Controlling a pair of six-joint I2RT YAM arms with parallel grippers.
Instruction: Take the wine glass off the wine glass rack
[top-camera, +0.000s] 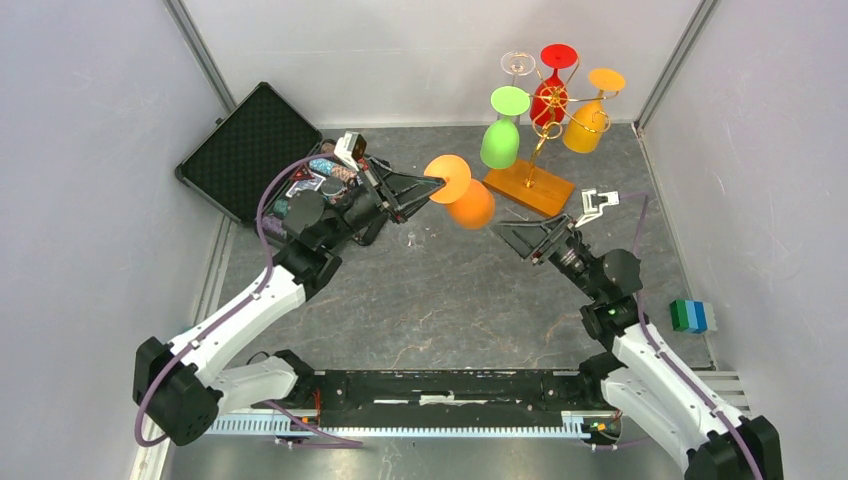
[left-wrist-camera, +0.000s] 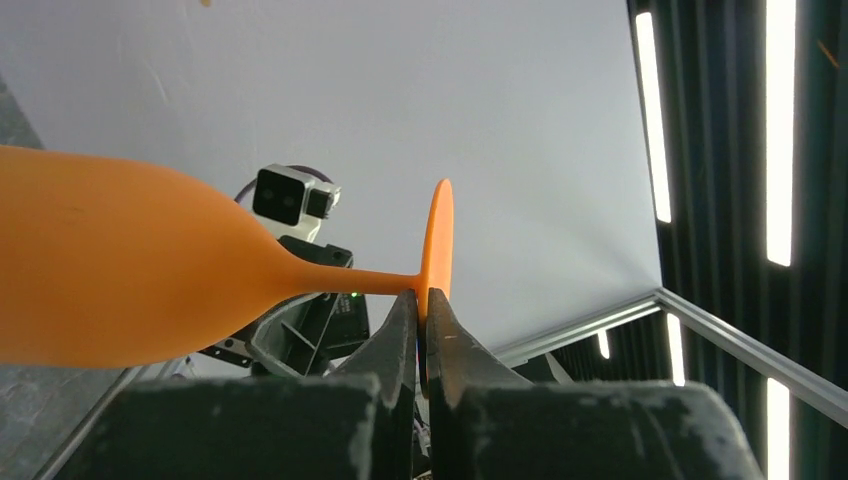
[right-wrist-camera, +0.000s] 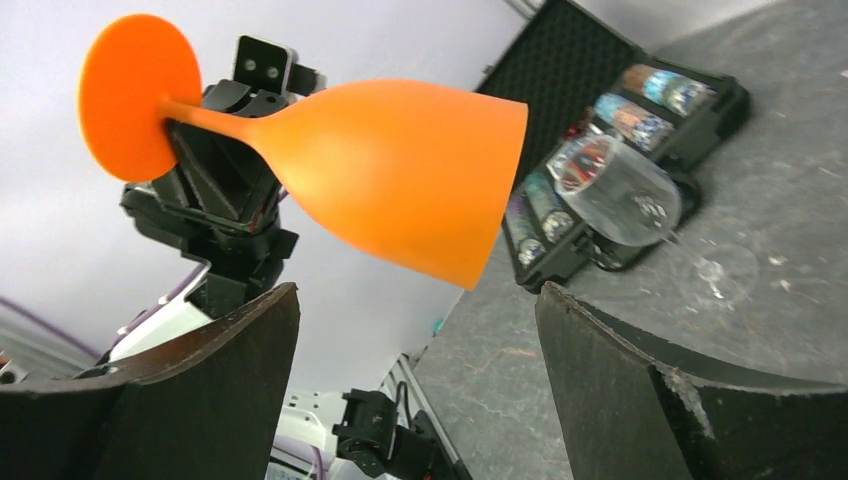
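My left gripper (top-camera: 432, 188) is shut on the round foot of an orange wine glass (top-camera: 470, 203), held in the air off the rack. In the left wrist view the jaws (left-wrist-camera: 423, 305) pinch the foot's edge and the bowl (left-wrist-camera: 110, 275) points left. The gold wire rack (top-camera: 548, 110) on its orange-brown wooden base (top-camera: 530, 187) stands at the back right, with green (top-camera: 500, 140), red (top-camera: 550, 95), yellow-orange (top-camera: 585, 125) and clear (top-camera: 517, 64) glasses hanging on it. My right gripper (top-camera: 508, 233) is open and empty, just right of the orange glass (right-wrist-camera: 400, 170).
An open black case (top-camera: 250, 150) with small items lies at the back left. A clear wine glass (right-wrist-camera: 625, 195) stands upright on the grey table near the case. Green and blue blocks (top-camera: 692, 316) sit at the right edge.
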